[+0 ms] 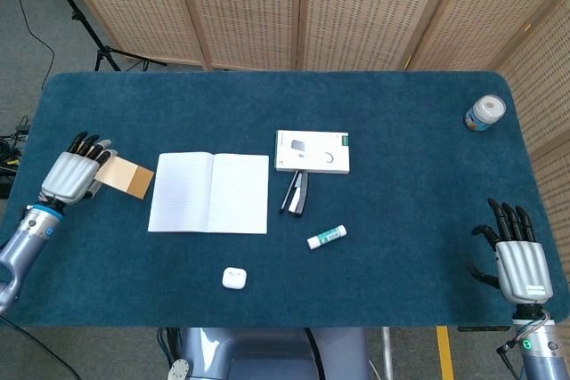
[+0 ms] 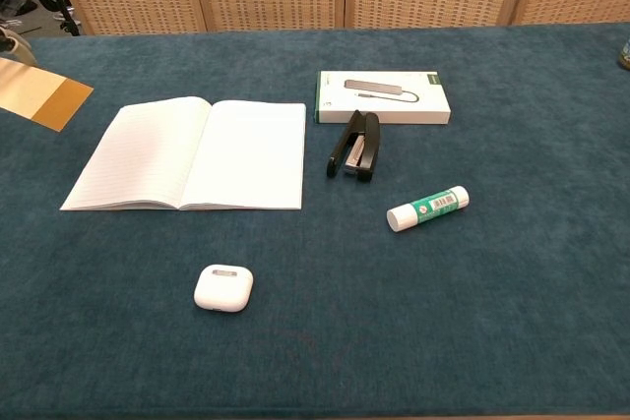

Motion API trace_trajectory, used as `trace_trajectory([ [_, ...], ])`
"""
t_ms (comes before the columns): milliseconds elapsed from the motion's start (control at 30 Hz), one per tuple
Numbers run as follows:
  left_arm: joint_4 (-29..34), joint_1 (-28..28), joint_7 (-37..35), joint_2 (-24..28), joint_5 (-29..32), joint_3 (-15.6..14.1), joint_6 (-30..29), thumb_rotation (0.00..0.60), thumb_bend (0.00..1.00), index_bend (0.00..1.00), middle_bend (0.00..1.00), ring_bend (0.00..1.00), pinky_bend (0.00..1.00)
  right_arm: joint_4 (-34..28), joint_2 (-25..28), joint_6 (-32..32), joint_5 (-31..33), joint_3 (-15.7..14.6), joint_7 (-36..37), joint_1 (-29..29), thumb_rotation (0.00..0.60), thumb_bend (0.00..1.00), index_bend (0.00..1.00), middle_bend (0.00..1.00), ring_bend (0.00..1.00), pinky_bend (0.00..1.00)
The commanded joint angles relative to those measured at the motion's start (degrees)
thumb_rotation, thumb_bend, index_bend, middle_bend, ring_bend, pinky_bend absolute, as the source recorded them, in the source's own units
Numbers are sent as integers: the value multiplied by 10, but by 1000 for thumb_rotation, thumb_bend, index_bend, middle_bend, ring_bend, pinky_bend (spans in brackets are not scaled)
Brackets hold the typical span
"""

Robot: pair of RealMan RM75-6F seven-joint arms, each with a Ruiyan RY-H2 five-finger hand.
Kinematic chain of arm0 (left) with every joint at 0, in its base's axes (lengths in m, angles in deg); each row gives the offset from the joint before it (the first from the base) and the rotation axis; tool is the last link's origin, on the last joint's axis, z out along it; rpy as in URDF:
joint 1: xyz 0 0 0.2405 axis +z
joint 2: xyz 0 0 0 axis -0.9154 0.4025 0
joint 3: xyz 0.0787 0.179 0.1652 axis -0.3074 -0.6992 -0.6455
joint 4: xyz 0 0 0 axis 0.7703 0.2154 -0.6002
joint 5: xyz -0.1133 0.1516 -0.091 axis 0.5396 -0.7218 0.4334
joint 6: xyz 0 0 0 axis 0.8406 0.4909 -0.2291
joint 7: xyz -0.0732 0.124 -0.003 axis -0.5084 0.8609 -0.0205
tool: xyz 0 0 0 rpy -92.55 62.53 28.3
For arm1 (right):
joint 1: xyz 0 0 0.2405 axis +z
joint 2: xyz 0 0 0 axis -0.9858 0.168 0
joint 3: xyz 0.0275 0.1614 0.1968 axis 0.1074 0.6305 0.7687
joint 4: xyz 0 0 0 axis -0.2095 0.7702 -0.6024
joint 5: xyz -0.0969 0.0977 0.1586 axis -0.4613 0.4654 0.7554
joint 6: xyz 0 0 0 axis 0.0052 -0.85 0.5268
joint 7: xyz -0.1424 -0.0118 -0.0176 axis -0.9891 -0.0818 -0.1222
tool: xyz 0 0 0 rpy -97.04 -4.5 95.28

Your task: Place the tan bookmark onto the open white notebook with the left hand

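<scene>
My left hand [image 1: 69, 175] grips the tan bookmark [image 1: 129, 176] at mid-left of frame, just beside the open white notebook [image 1: 209, 192]; carry it level over the page, lower flat, then let go.

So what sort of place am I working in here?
Probably a robot lab or demo room, not a real office: a table covered in blue felt, woven folding screens as a backdrop, a stand's legs and cable on the grey floor, and desk items like a stapler laid out apart.
</scene>
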Motion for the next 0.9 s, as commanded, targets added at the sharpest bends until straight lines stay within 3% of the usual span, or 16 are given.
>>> trace_trajectory([
  [33, -23, -11, -2, -20, -16, 0, -33, 600, 388, 352, 199, 88, 58, -1, 1, -1, 1, 1, 1, -1, 600, 131, 382, 63, 0, 0],
  [567, -98, -57, -26, -78, -59, -14, -109, 600, 387, 352, 199, 88, 58, 0, 4, -1, 5, 3, 10, -1, 600, 131, 382, 63, 0, 0],
  [900, -142, -91, -36, -108, -98, -47, -128, 600, 386, 352, 200, 88, 58, 2, 7, -6, 11, 8, 16, -4, 600, 131, 382, 63, 0, 0],
])
